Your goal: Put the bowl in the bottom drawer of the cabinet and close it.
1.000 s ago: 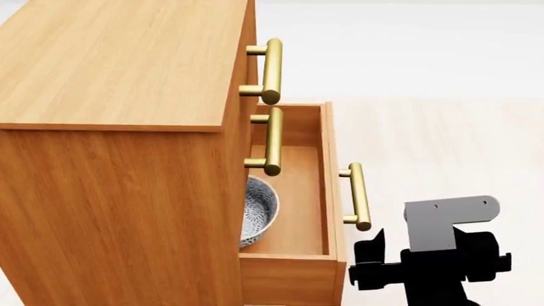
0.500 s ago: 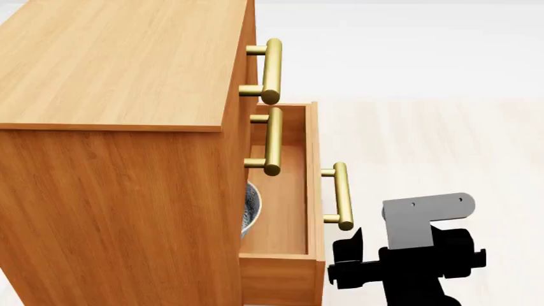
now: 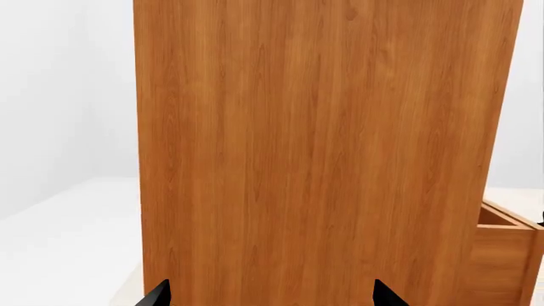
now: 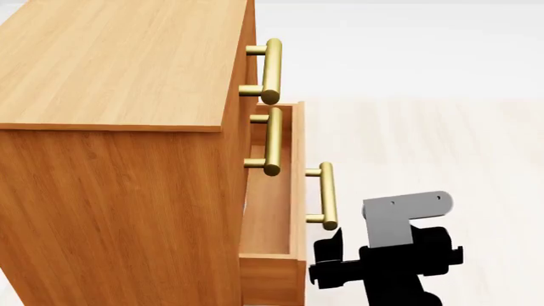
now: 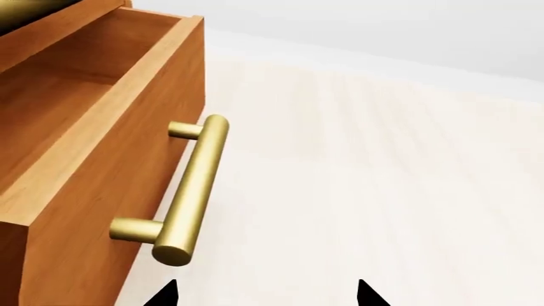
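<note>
The orange-brown cabinet (image 4: 119, 64) fills the left of the head view. Its bottom drawer (image 4: 274, 210) stands partly out, and the part of its wooden floor that shows is bare. The bowl is hidden. My right gripper (image 4: 323, 258) sits just in front of the near end of the drawer's brass handle (image 4: 325, 194). In the right wrist view that gripper (image 5: 265, 296) is open, nothing lies between its tips, and the handle (image 5: 191, 191) ends close ahead of one fingertip (image 5: 165, 294). My left gripper (image 3: 269, 296) is open, facing the cabinet's side wall (image 3: 323, 146).
The two upper drawers are shut, and their brass handles (image 4: 272, 70) (image 4: 272, 140) jut out above the bottom drawer. A pale wooden floor (image 4: 425, 140) stretches to the right of the cabinet. The drawer's corner (image 3: 501, 223) shows beyond the side wall.
The bottom drawer has slid leftward into the cabinet, and the bowl has passed out of sight under the upper drawers. My right gripper has moved left along with the handle.
</note>
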Robot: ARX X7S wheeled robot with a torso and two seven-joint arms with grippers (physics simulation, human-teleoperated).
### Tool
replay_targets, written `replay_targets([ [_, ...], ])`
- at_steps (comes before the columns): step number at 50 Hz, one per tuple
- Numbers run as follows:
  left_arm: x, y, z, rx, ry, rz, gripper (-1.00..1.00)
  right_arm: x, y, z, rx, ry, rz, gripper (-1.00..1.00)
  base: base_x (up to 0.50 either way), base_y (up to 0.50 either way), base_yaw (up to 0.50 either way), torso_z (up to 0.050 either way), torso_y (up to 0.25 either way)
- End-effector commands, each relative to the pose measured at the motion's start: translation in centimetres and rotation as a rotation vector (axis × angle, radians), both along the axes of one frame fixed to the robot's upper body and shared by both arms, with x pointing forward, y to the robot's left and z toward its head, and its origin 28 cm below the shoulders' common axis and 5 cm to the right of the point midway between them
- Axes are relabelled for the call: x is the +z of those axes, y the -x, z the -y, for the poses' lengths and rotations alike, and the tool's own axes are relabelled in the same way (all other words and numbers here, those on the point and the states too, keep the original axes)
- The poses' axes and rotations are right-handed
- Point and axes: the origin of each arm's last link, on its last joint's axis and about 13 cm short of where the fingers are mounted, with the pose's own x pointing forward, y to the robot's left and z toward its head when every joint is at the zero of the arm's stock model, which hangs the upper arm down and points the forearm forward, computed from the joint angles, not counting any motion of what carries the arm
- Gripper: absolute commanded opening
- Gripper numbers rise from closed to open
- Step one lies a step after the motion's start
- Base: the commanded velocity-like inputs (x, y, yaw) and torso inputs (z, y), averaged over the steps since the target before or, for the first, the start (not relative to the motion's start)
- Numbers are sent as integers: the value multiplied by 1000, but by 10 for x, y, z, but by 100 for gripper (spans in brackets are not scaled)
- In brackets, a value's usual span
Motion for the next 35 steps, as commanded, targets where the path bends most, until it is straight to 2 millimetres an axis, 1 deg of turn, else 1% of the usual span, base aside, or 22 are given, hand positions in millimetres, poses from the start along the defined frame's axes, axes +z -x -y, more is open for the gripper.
replay_targets([
  [1, 2, 0, 0, -2, 1, 1, 100, -2, 0, -9, 22, -14, -13, 100, 0, 0, 0, 0, 0],
  [5, 2, 1, 0, -2, 2, 1, 100, -3, -1, -10, 29, -14, -14, 100, 0, 0, 0, 0, 0],
  [6, -3, 1, 1, -2, 2, 1, 100, -3, 0, -12, 32, -15, -15, 100, 0, 0, 0, 0, 0],
  [8, -5, 1, 1, -2, 2, 1, 100, -3, 0, -14, 45, -15, -17, 100, 0, 0, 0, -5, 0],
  [9, 0, 1, 0, -3, 4, 1, 100, -4, 0, -15, 46, -14, -15, 100, 0, 0, 0, 0, 0],
  [11, 2, 0, 0, -4, 3, 1, 100, -4, -1, -16, 48, -5, -14, 100, 0, 0, 0, 0, 0],
  [21, 1, 0, -1, -5, 3, 2, 100, -4, -1, -21, 61, -14, -17, 100, 0, 0, 0, 0, 0],
  [22, -4, 0, 0, -5, 3, 2, 100, -4, -1, -22, 63, -13, -18, 100, 0, 0, 0, 0, 0],
  [23, 1, 1, 0, -6, 3, 2, 100, -5, -1, -22, 66, -11, -17, 100, 0, 0, 0, 0, 0],
  [26, 1, 0, -1, -5, 3, 2, 100, -5, -1, -25, 73, -16, -19, 100, 0, 0, 0, 0, 0],
  [28, -6, 1, 0, -5, 4, 2, 100, -5, -1, -26, 78, -11, -16, 100, 0, 0, 0, 0, 0],
  [30, 0, 1, 0, -6, 4, 2, 100, -5, -1, -27, 77, -13, -19, 100, 0, 0, 0, 0, 0],
  [32, 0, 0, 0, -6, 4, 3, 100, -7, -1, -28, 83, -8, -20, 100, 0, 0, 0, 0, 0],
  [33, -5, 0, 0, -6, 4, 3, 100, -8, -1, -29, 86, -8, -23, 100, 0, 0, 0, 0, 0],
  [35, 1, 0, 0, -6, 5, 2, 100, -9, -1, -31, 88, -4, -21, 100, 0, 0, 0, 0, 0],
])
